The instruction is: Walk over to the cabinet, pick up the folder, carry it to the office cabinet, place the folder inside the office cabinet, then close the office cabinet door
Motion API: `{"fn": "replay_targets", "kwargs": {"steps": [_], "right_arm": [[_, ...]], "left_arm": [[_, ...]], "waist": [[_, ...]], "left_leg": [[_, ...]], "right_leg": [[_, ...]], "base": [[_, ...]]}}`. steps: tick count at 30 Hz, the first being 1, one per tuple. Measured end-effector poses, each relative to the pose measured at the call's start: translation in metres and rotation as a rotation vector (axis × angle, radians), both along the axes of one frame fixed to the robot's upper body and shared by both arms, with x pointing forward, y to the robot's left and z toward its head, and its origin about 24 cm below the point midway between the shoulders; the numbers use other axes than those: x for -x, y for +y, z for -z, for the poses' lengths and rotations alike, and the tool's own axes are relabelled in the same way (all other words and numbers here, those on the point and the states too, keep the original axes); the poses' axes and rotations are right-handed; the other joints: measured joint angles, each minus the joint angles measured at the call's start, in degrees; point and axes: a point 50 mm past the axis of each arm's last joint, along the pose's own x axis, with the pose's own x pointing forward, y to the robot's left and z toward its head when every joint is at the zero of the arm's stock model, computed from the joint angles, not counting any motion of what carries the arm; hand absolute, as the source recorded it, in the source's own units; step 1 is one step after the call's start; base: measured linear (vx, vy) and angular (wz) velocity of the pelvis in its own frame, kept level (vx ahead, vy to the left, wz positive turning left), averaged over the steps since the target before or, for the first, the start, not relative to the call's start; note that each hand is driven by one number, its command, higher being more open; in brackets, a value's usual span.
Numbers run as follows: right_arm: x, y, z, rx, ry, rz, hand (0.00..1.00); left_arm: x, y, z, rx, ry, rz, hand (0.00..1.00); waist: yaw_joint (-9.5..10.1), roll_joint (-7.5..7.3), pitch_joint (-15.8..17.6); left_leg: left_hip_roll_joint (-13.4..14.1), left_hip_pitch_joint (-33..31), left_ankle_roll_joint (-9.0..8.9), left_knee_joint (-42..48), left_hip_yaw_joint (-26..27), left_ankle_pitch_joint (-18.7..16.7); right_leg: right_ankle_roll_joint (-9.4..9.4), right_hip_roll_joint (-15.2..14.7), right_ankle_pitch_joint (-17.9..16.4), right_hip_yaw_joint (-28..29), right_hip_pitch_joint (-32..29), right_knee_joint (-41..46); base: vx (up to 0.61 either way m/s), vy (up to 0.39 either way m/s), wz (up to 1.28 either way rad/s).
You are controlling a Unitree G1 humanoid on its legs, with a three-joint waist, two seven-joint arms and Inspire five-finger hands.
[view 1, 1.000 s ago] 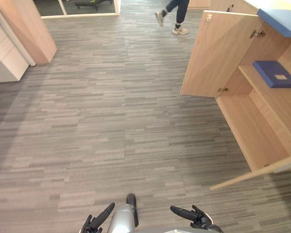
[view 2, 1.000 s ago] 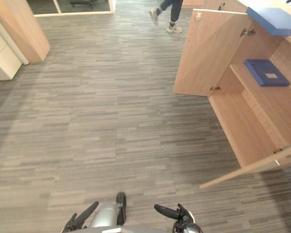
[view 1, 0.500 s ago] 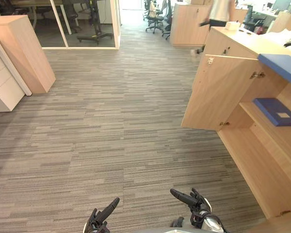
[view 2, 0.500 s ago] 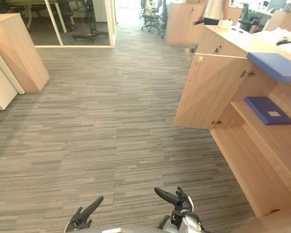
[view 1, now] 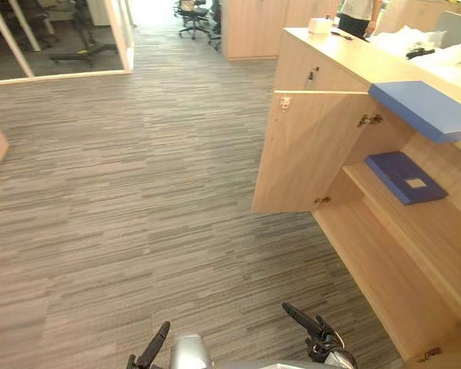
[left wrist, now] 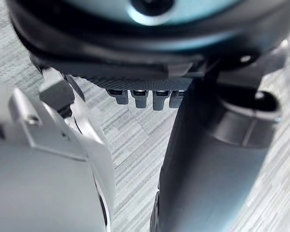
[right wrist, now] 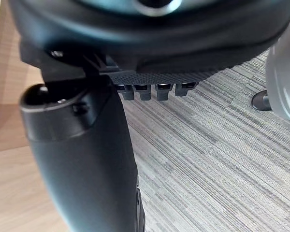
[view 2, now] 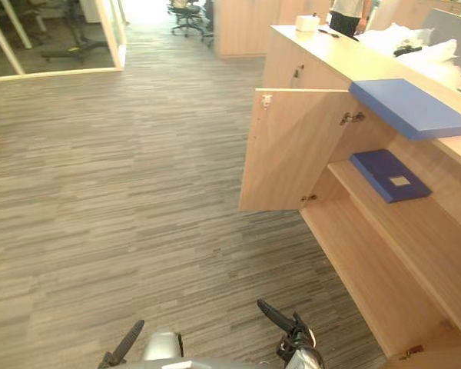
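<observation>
Closing the door (view 1: 307,154) is judged to be the step in hand. The dark blue folder (view 1: 403,177), flat and marked with a pale label, lies at the far end of the shelf (view 1: 430,223) inside the open office cabinet (view 1: 384,261). The left hand (view 1: 152,350) and right hand (view 1: 311,330) are held low, fingers released, nothing grasped. Next, the door's free edge must be reached and pushed.

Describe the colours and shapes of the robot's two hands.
The left hand and right hand are black, each with slim fingers in a row and a thick, rounded thumb. A finely dotted strip runs along the fingers' base.
</observation>
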Motion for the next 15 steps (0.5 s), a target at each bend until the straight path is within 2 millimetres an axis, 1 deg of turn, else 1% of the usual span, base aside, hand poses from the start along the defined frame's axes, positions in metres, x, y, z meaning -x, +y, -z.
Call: {"fn": "replay_targets", "kwargs": {"steps": [1,2,3,4,5,6,7,8,9,10,11,12,13,14,15], "right_arm": [[0.0,0.002,0.0,-0.003,0.005,-0.01,1.0],[0.0,0.004,0.001,-0.007,0.01,-0.017,1.0],[0.0,0.006,0.001,-0.005,0.013,-0.034,1.0],[0.001,0.007,0.001,-0.007,0.014,-0.037,1.0],[0.004,0.01,0.002,-0.013,0.024,-0.043,1.0],[0.005,0.014,0.003,-0.022,0.03,-0.044,1.0],[0.006,0.018,0.004,-0.039,0.041,-0.082,1.0],[0.006,0.02,0.004,-0.046,0.039,-0.085,1.0],[0.004,0.02,0.004,-0.046,0.032,-0.082,1.0],[0.002,0.017,0.003,-0.038,0.023,-0.076,1.0],[0.002,0.016,0.002,-0.034,0.02,-0.075,1.0],[-0.004,0.014,0.0,-0.025,-0.001,-0.076,1.0],[-0.005,0.013,-0.001,-0.024,-0.011,-0.077,1.0],[-0.007,0.013,-0.002,-0.02,-0.023,-0.084,1.0],[-0.008,0.013,-0.002,-0.011,-0.029,-0.101,1.0]], "left_arm": [[-0.002,-0.003,0.0,0.005,-0.006,0.004,1.0],[-0.003,-0.002,-0.001,0.003,-0.01,0.006,1.0],[-0.003,-0.003,0.0,0.006,-0.008,0.007,1.0],[-0.002,-0.004,0.0,0.009,-0.004,0.006,1.0],[0.002,-0.005,0.002,0.02,0.011,-0.009,1.0],[0.002,-0.001,0.001,0.009,0.011,-0.013,1.0],[0.001,0.003,0.0,-0.003,-0.001,-0.034,1.0],[-0.001,0.003,0.0,-0.005,-0.005,-0.043,1.0],[0.002,0.003,0.001,-0.001,0.003,-0.059,1.0],[0.005,0.003,0.001,0.0,0.015,-0.062,1.0],[0.004,0.003,0.002,0.002,0.016,-0.059,1.0],[-0.002,0.002,0.001,0.006,0.006,-0.052,1.0],[-0.004,0.001,0.002,0.008,0.004,-0.046,1.0],[-0.007,0.0,0.001,0.005,-0.001,-0.029,1.0],[-0.009,0.001,0.001,-0.003,-0.004,-0.001,1.0]], "waist": [[0.21,-0.49,0.34],[0.47,-0.61,0.35],[0.58,-0.45,0.07],[0.75,-0.16,-0.28],[1.34,0.08,-1.58],[1.41,-0.75,-1.97],[1.41,-2.19,-3.04],[1.8,-2.38,-3.17],[2.04,-2.48,-3.22],[2.0,-2.4,-3.2],[1.68,-2.07,-3.03],[0.79,-1.24,-2.56],[0.56,-0.74,-2.38],[0.2,-0.52,-2.57],[0.12,-0.54,-2.72]], "left_leg": [[-1.69,-0.52,-0.23,-8.29,-2.24,0.12],[-3.65,-0.61,-0.4,-17.23,-5.82,1.01],[-4.96,-0.45,-0.36,-24.52,-9.62,3.42],[-5.38,-0.54,-1.49,-26.08,-11.13,6.07],[-6.54,0.11,-2.85,-25.26,-11.5,11.1],[-7.1,0.05,-2.62,-24.02,-9.93,9.14],[-7.95,0.62,-1.21,-22.91,-7.28,6.73],[-8.24,1.95,0.19,-22.17,-4.83,5.66],[-9.21,4.97,1.74,-22.02,-1.22,3.89],[-10.16,7.7,2.9,-22.78,1.16,3.13],[-10.64,9.45,3.66,-23.29,2.31,2.69],[-11.1,13.18,4.96,-24.33,4.82,1.92],[-11.14,14.77,5.14,-25.08,5.73,1.78],[-11.02,17.77,5.29,-27.27,6.8,1.54],[-10.88,20.34,5.14,-29.56,7.96,1.0]], "right_leg": [[0.69,-0.75,0.24,1.63,1.87,-1.31],[1.94,-2.01,0.05,3.1,3.05,-1.77],[3.64,-3.2,-0.72,4.7,3.84,-1.97],[4.67,-3.7,-1.25,5.75,4.14,-1.93],[5.85,-5.02,-1.62,8.08,4.56,-2.2],[6.0,-6.33,-1.61,8.88,4.46,-2.12],[7.67,-8.76,-0.29,9.47,3.33,-0.66],[7.97,-10.53,0.28,10.17,2.4,2.07],[7.61,-13.81,0.62,11.89,-0.78,9.94],[6.22,-16.29,2.0,13.52,-4.79,18.78],[4.36,-17.8,4.03,14.05,-7.37,24.65],[0.89,-21.24,7.06,12.46,-12.62,36.56],[0.45,-22.49,7.37,10.32,-14.23,39.77],[0.18,-23.86,8.61,5.42,-16.31,42.37],[-0.14,-24.26,10.92,0.81,-17.75,41.42]], "base": [[0.44,0.217,-0.81],[0.53,0.307,-0.94],[0.45,0.304,-0.79],[0.47,0.366,-0.91],[0.4,0.339,-0.76],[0.5,0.405,-0.87],[0.48,0.386,-0.78],[0.54,0.447,-1.18],[0.42,0.378,-1.26],[0.37,0.372,-1.11],[0.31,0.333,-0.86],[0.28,0.307,-0.57],[0.25,0.257,-0.55],[0.23,0.2,-0.46],[0.25,0.183,-0.47]]}}
